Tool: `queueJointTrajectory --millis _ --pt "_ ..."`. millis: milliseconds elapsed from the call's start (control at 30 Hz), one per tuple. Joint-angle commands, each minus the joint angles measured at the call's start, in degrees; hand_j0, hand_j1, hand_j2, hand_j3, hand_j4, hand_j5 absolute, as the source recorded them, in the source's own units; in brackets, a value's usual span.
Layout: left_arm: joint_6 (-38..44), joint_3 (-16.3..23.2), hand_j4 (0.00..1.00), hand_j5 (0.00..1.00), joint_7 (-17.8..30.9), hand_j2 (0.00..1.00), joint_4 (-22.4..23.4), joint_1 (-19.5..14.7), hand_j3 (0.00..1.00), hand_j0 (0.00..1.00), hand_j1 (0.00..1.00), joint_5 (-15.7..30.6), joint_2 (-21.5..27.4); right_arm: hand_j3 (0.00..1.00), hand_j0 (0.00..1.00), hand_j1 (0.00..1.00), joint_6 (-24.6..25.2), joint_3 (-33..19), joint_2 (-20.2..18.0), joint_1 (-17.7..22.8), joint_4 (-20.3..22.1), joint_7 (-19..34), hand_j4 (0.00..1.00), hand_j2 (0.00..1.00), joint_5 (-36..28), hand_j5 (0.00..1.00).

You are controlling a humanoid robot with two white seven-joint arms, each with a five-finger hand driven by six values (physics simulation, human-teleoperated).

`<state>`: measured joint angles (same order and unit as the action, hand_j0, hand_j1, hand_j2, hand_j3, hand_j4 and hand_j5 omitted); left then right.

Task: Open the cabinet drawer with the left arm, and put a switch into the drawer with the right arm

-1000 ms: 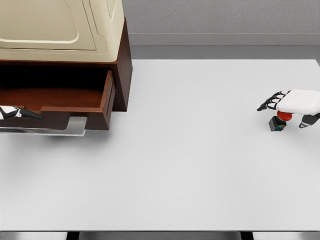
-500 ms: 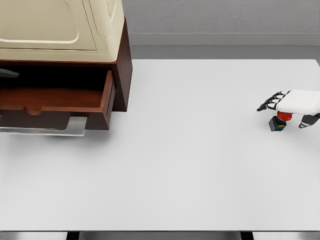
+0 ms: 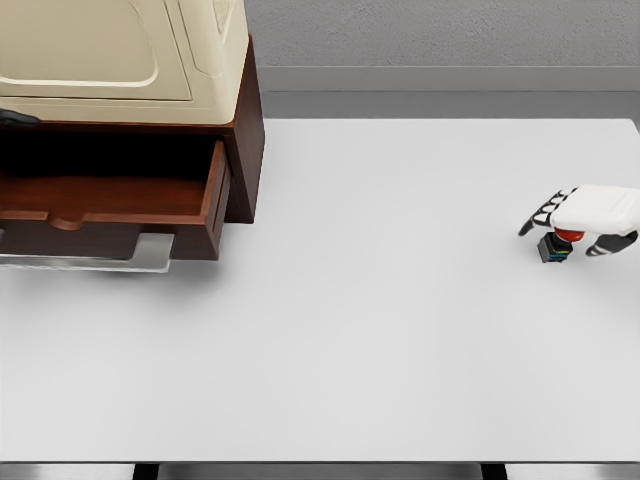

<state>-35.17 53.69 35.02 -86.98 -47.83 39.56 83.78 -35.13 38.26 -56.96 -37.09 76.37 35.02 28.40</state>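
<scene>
Table point(image 3: 380, 330): white, flat, filling most of the view; a dark floor strip shows at its bottom edge.
Wall point(image 3: 440, 35): grey, with a paler band along its foot, behind the table.
Cabinet point(image 3: 245, 130): dark wood with a cream top, at the table's far left.
Drawer point(image 3: 110, 205): pulled out, a metal handle at its front.
Switch point(image 3: 555, 246): red button on a dark base, at the table's right edge.
Right hand point(image 3: 590, 212): directly over the switch, fingers still spread, with gaps between them and it; no firm hold yet.
Left hand point(image 3: 14, 117): only a dark tip shows at the left edge; fingers cannot be told.
</scene>
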Motion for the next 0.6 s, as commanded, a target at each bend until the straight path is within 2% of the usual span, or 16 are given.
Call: queueJointTrajectory --millis 0,167,567 --pt "0.2 -0.2 1.00 1.00 0.0 1.00 0.1 0.0 1.00 1.00 1.00 0.4 0.0 0.73 0.73 0.73 0.1 0.0 -0.1 0.0 0.0 0.0 0.73 0.73 -0.3 0.73" --pt "0.2 -0.1 1.00 1.00 0.0 1.00 0.2 0.0 1.00 1.00 1.00 0.4 -0.3 0.73 0.73 0.73 0.1 0.0 -0.1 0.0 0.0 0.0 0.73 0.73 -0.3 0.73" --pt "0.2 0.0 1.00 1.00 0.0 1.00 0.2 0.0 1.00 1.00 1.00 0.4 -0.2 0.60 0.60 0.60 0.1 0.0 0.1 0.3 -0.1 0.0 0.60 0.60 -0.3 0.60"
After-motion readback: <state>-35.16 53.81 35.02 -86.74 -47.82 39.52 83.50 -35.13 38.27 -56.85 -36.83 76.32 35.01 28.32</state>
